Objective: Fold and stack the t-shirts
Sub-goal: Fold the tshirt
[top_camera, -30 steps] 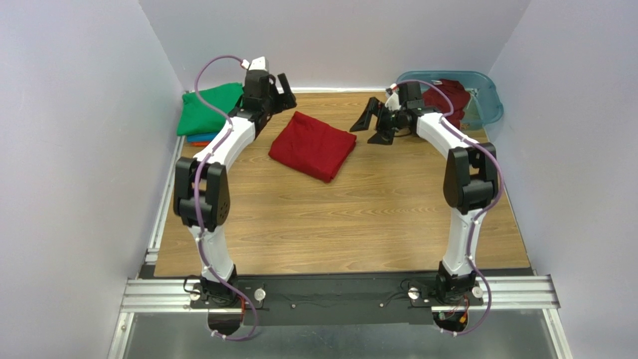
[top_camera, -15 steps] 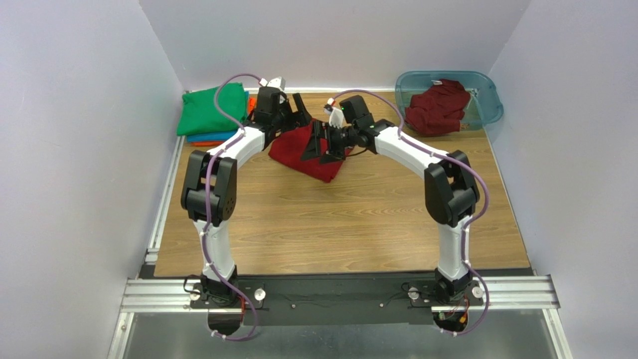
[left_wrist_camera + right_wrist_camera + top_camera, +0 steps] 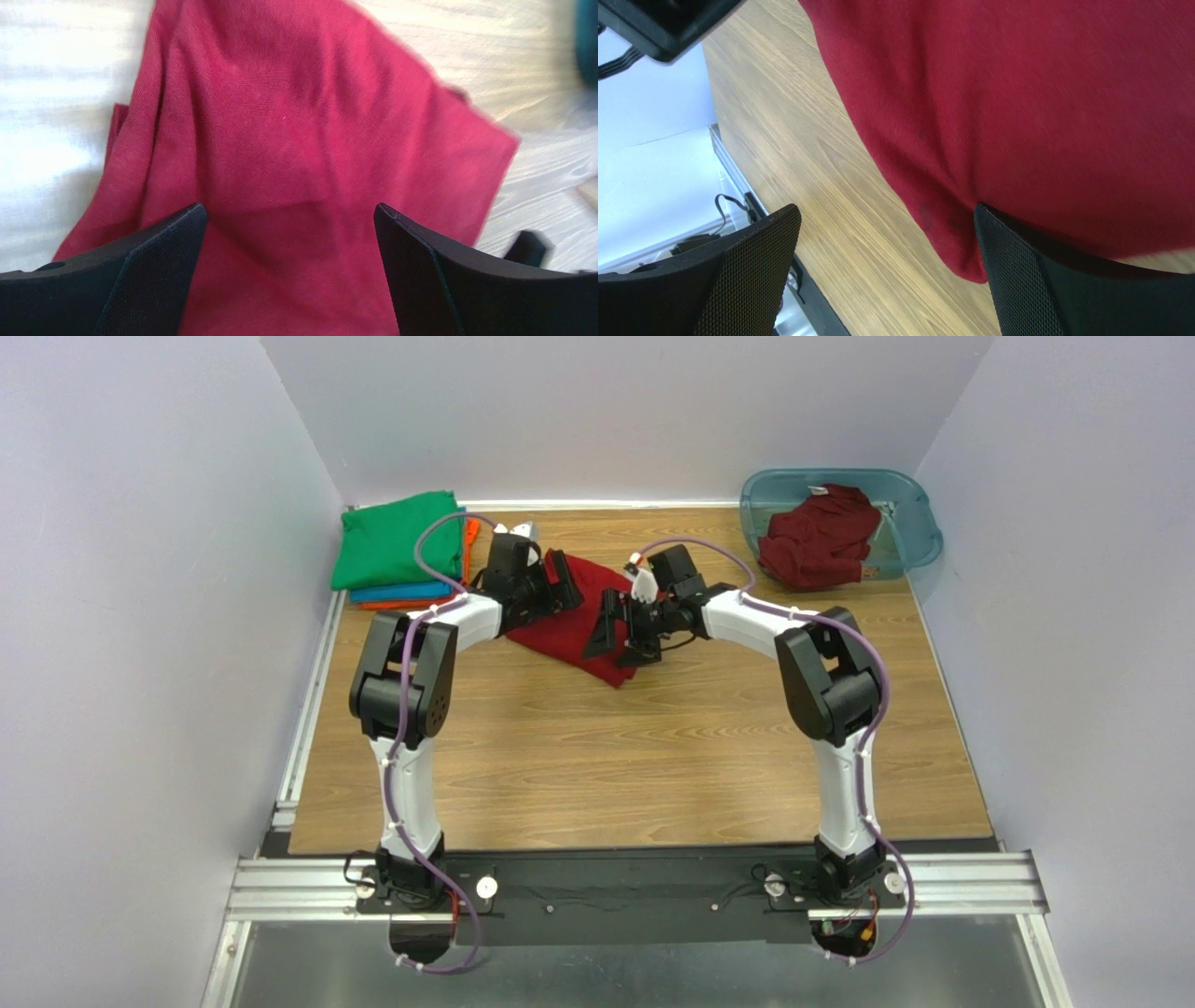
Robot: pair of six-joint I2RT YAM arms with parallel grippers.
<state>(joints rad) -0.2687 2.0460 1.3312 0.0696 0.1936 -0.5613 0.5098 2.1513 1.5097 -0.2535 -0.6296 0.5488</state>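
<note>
Two grippers, both jaws wide, nothing held. The left gripper (image 3: 550,585) hung over the far-left side of the folded dark red shirt (image 3: 561,633), and the right gripper (image 3: 622,627) was at its near-right edge. The shirt lay mid-worktop (image 3: 631,756) toward the far edge, its long axis running diagonally from far-left to near-right. I judged the folded dark red shirt to be the target — both arms at it.

1. A folded dark red t-shirt (image 3: 558,634) lies on the tabletop (image 3: 631,756), near the far edge and left of centre.
2. The left tool (image 3: 557,584) is at the shirt's far left side and the right tool (image 3: 623,633) at its right corner, both with fingers spread wide.
3. In the far left corner, a green t-shirt (image 3: 397,539) tops a stack, with a blue t-shirt (image 3: 393,594) and an orange t-shirt (image 3: 473,535) showing at the edges.
4. In the far right corner, a teal tub (image 3: 915,515) holds a crumpled dark red t-shirt (image 3: 821,532).
</note>
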